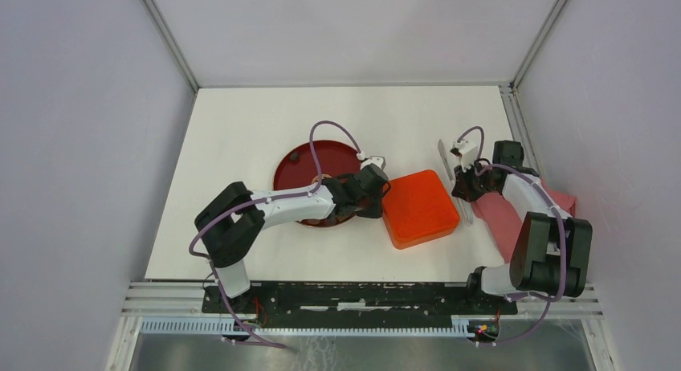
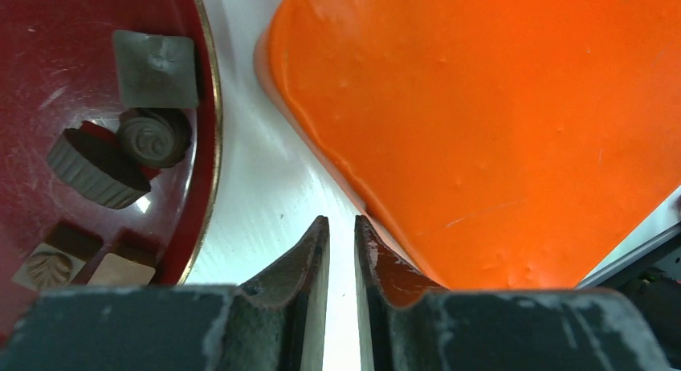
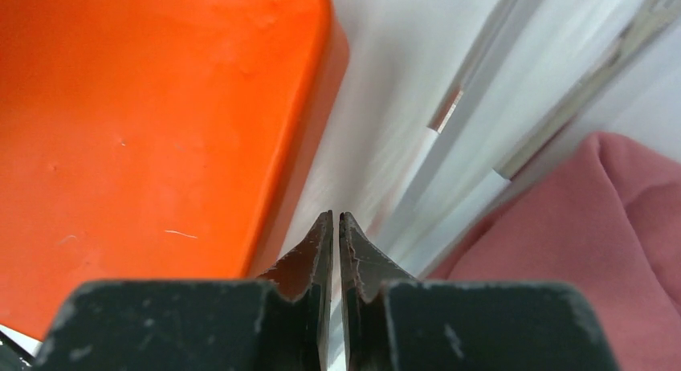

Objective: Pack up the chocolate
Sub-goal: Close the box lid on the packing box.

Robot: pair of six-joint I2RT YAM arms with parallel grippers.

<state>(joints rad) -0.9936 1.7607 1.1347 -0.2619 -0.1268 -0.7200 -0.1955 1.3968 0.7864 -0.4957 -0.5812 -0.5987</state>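
Observation:
Several pieces of chocolate lie on the dark red plate (image 1: 281,174): a dark square (image 2: 155,68), a round swirl (image 2: 155,136), a fluted cup (image 2: 96,169) and two lighter squares (image 2: 48,262). The square orange box (image 1: 419,208) sits right of the plate; its smooth top (image 2: 498,130) and sides show. My left gripper (image 2: 341,225) hangs low over the white strip between plate and box, its jaws a narrow slit apart and empty. My right gripper (image 3: 336,218) is at the box's right edge (image 3: 313,130), jaws pressed almost together, holding nothing.
A pink cloth (image 1: 514,218) lies at the table's right edge, close beside my right gripper (image 1: 463,190). Two long utensils with pale handles rest between the box and the cloth. My left arm reaches across the plate's near half (image 1: 321,202).

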